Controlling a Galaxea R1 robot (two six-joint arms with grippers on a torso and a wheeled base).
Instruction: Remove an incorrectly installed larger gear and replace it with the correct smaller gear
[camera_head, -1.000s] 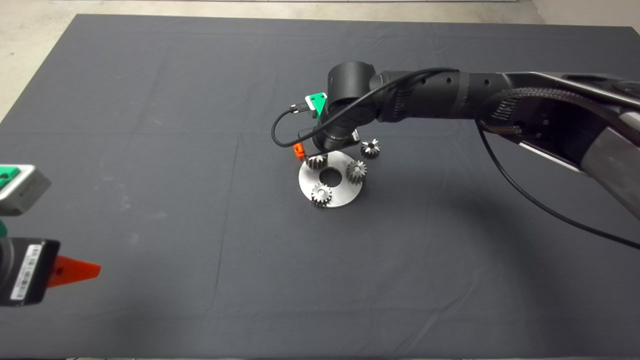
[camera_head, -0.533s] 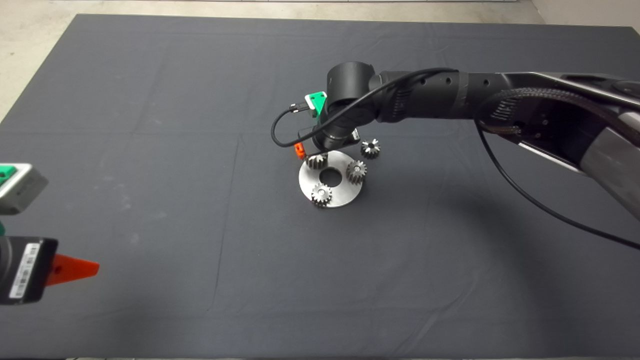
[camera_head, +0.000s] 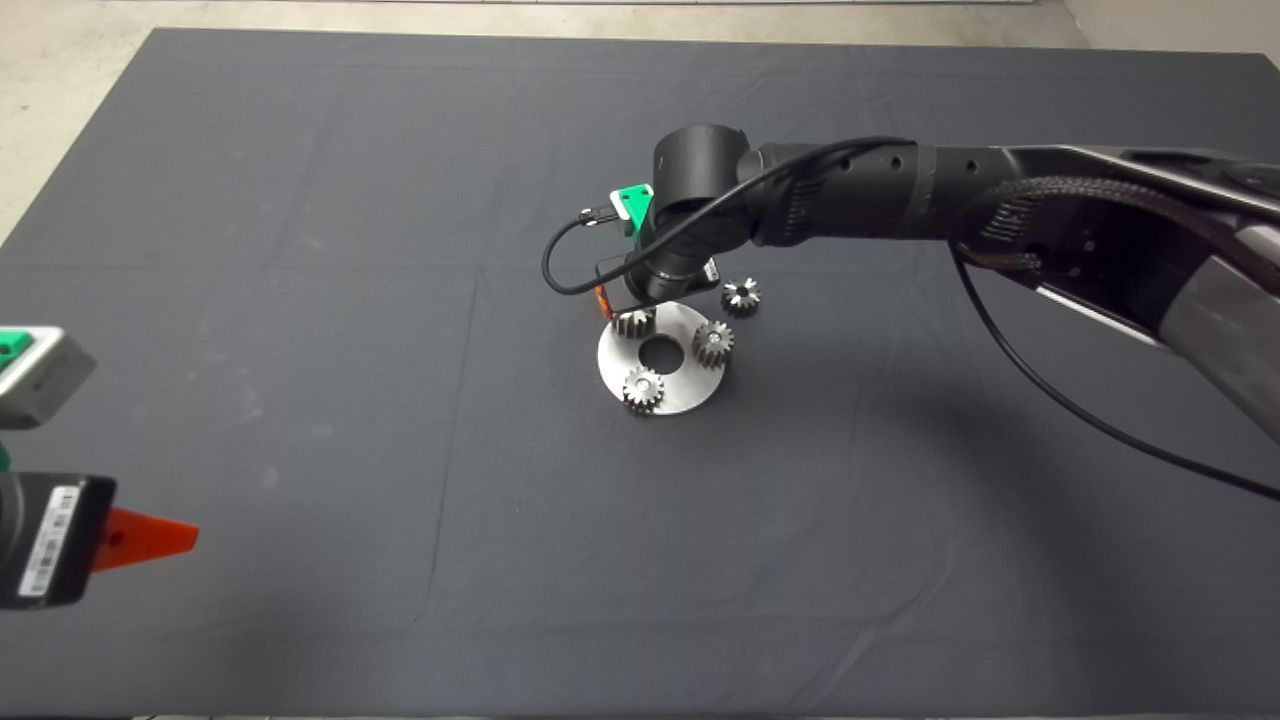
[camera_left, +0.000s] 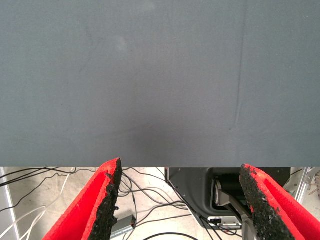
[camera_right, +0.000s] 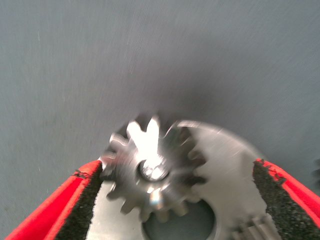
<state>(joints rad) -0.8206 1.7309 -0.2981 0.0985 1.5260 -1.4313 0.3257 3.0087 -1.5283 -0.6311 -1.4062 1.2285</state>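
Observation:
A round steel plate (camera_head: 680, 385) with a centre hole lies mid-mat and carries three gears. The larger gear (camera_head: 633, 323) sits at its back left, partly hidden under my right gripper (camera_head: 630, 312). In the right wrist view that gripper (camera_right: 177, 167) is open, with the gear (camera_right: 150, 170) between its fingers, close to one pad (camera_right: 92, 192) and apart from the other. The smaller gear (camera_head: 741, 296) lies loose on the mat behind the plate. My left gripper (camera_head: 150, 535) waits open at the lower left edge.
Two more small gears stand on the plate, one at the right (camera_head: 712, 343) and one at the front (camera_head: 643, 388). The right arm's black cable (camera_head: 1050, 390) hangs over the mat. The left wrist view shows the mat's edge and floor cables (camera_left: 145, 200).
My right gripper has closed slightly over the back-left gear, so less of its red finger shows. The left gripper shifted a little at first, then stayed still.

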